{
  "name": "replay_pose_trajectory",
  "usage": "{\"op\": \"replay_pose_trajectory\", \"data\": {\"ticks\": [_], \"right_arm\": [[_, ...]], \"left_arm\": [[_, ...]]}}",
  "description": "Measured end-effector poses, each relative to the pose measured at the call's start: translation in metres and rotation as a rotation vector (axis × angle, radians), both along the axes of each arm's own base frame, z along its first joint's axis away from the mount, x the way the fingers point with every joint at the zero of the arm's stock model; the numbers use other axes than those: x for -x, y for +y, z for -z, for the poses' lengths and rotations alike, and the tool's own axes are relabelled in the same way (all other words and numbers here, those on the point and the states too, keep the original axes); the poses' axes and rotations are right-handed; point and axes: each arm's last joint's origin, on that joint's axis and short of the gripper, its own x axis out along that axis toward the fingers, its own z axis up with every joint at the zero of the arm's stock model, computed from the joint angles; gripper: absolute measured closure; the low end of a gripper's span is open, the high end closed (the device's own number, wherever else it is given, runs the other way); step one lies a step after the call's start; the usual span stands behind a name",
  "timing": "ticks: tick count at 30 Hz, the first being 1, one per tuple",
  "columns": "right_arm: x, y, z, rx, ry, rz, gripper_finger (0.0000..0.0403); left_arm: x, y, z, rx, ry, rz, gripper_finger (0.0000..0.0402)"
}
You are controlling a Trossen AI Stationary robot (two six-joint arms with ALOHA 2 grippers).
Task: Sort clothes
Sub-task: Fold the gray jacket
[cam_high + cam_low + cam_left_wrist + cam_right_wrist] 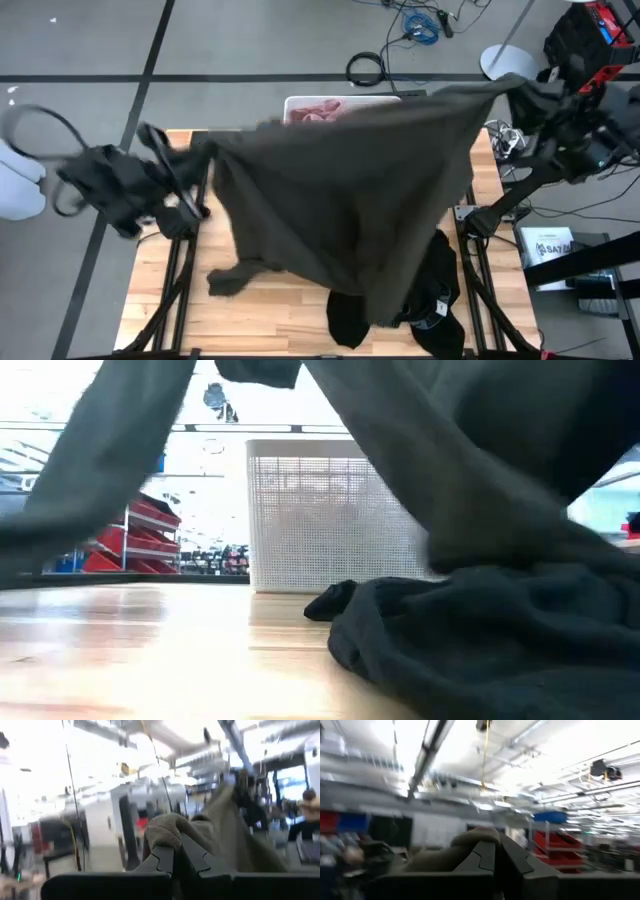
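Note:
An olive-green garment (350, 190) is stretched wide in the air above the table between my two grippers. My left gripper (195, 160) is shut on its left end, over the table's left edge. My right gripper (525, 90) is shut on its right end, beyond the table's far right corner. A black garment (430, 300) lies bunched on the table at the near right, also in the low view (480, 640). A pink garment (318, 110) lies in the white bin (300, 100). My left gripper pinches a bunched fold of the olive garment's left end (167, 832) between its two fingers. The cloth runs taut away toward the other arm. My right gripper pinches a bunched fold of the garment's right end (472, 840) between its two fingers. The garment hangs below, lifted off the table.
The white perforated bin (320, 510) stands at the table's far edge, middle. Bare wooden table (250, 320) shows at the near left. Cables and a stand lie on the floor beyond the table.

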Motion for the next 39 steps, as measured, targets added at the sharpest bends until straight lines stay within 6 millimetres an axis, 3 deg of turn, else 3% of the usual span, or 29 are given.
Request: {"op": "replay_pose_trajectory", "data": {"ticks": [4,7,12,16,21,27,34,39], "right_arm": [[0.005,-0.005,-0.003,-0.056,-0.089,-0.074,0.0403],[0.002,-0.003,-0.003,-0.095,-0.147,-0.155,0.0403],[-0.013,0.007,0.001,-0.046,-0.092,-0.175,0.0403],[-0.021,0.012,0.011,-0.092,0.012,-0.209,0.0403],[-0.023,0.017,0.032,-0.239,0.176,-0.311,0.0403],[-0.032,0.039,0.061,-0.404,0.356,-0.453,0.0403],[-0.056,0.107,0.106,-0.421,0.511,-0.436,0.0403],[-0.047,0.160,0.119,-0.418,0.489,-0.396,0.0403]], "left_arm": [[0.016,0.012,-0.040,-0.068,-0.092,0.031,0.0394],[0.020,0.015,-0.058,-0.100,-0.102,0.067,0.0395],[0.014,0.007,-0.074,-0.164,-0.063,0.107,0.0396],[0.012,-0.004,-0.074,-0.165,0.045,0.140,0.0396],[0.011,-0.024,-0.055,-0.116,0.221,0.208,0.0396],[0.007,-0.064,-0.020,-0.077,0.385,0.353,0.0396],[0.003,-0.138,0.031,-0.083,0.529,0.316,0.0396],[0.019,-0.185,0.052,-0.108,0.521,0.292,0.0396]]}}
